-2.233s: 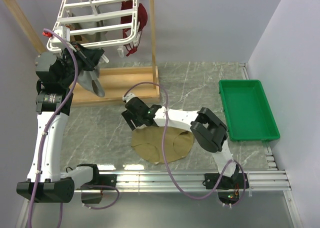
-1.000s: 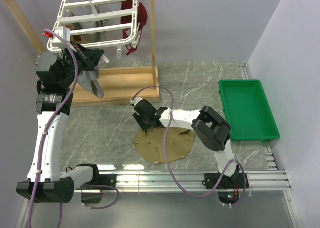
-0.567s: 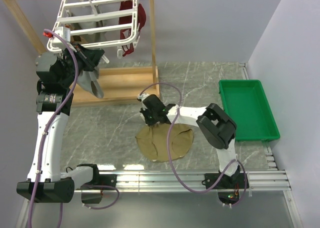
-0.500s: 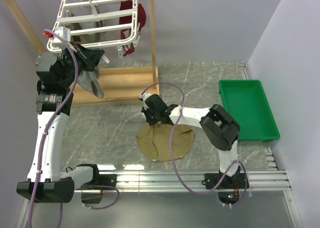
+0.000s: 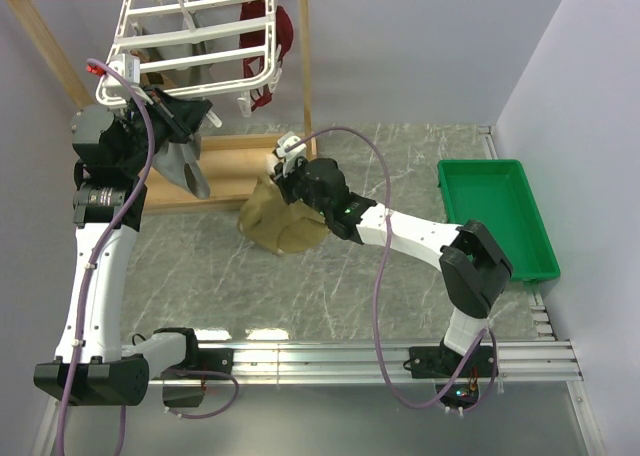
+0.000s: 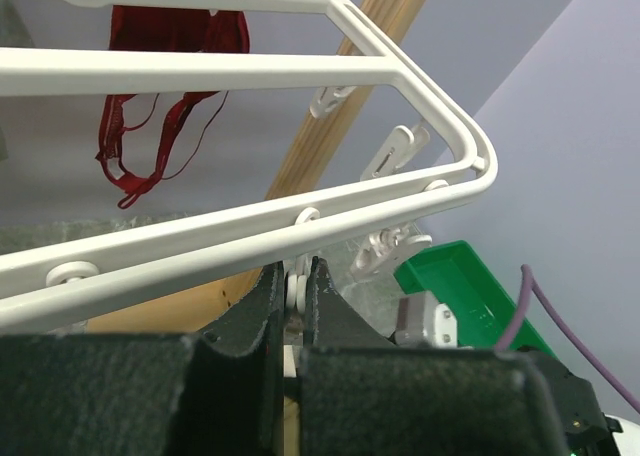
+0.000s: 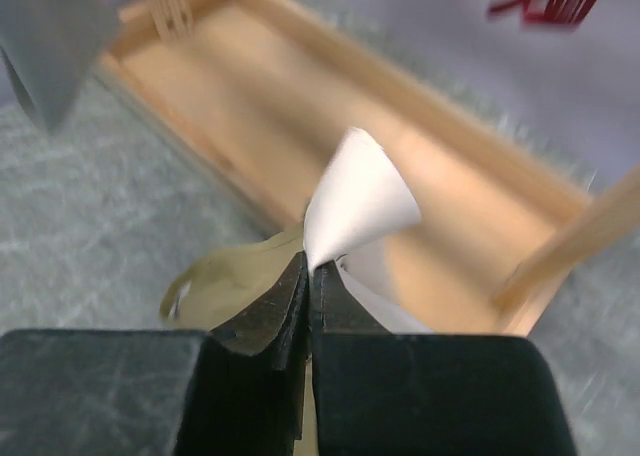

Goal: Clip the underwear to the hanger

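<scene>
- Top view: the right fingers (image 5: 284, 179), at 11 o'clock above the surface (image 5: 330, 286), hold the underwear (image 5: 275, 221), which droops just in front of the wooden stand (image 5: 250, 161). The left fingers (image 5: 195, 116) sit at the hanger (image 5: 190, 51), at 10 o'clock.
- Left wrist view: the fingers are clamped on a white clip (image 6: 295, 291) beneath the hanger rail.
- Right wrist view: the fingers are together, pinching the underwear's edge.

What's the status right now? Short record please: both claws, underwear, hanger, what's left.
left claw: shut on a clip of the hanger
right claw: shut on the underwear
underwear: bunched, hanging from the right claw beside the wooden stand
hanger: hangs from the stand's top bar; dark red garment on it
not yet done: underwear clipped
</scene>
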`<state>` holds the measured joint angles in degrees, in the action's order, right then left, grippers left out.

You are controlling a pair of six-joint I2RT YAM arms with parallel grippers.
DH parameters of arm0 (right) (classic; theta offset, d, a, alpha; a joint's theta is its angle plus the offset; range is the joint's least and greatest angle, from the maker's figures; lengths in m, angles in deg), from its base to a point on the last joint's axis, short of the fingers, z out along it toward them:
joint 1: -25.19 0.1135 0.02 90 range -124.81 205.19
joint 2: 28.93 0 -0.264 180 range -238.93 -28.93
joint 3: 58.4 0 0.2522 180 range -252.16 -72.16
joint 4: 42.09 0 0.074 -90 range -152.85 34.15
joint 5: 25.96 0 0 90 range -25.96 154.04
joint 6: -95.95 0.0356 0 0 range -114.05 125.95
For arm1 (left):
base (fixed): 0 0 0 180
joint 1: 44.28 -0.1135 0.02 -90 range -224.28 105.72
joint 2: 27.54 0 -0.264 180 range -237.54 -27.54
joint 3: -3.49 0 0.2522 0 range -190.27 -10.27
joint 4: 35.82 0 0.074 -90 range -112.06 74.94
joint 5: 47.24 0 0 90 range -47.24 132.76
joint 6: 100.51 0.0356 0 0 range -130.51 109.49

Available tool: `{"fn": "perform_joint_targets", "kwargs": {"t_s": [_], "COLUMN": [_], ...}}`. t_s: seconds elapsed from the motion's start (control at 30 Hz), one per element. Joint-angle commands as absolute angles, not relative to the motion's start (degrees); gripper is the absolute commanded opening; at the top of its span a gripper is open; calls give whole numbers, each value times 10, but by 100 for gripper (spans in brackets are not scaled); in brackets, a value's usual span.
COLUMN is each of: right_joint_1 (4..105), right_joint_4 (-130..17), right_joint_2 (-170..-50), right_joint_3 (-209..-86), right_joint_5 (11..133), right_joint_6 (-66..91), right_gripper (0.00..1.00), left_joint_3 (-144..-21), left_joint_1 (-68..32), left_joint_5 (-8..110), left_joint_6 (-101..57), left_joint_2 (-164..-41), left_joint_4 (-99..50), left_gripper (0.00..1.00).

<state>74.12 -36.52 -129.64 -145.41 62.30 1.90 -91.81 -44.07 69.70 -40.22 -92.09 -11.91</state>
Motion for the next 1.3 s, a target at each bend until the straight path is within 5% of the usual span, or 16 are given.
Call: {"fn": "perform_joint_targets", "kwargs": {"t_s": [0.0,0.6,1.27], "right_joint_1": [747,755,760], "right_joint_4": [-267,-145,-173], "right_joint_2": [-1272,-1267,-1294], "right_joint_3": [-1481,-1525,-1588], "right_joint_5": [639,768,788], "right_joint_6": [-30,-255,-284], "right_gripper": [0,0,0], "left_joint_3": [-913,-936,-926], "left_joint_1": [-439,-439,-440], "left_joint_5": [751,782,805], "left_joint_6": [-424,-427,-445], "left_joint_2": [-906,-914,-920], "left_joint_4": [-112,-90,-105], "left_gripper": [0,0,0]}}
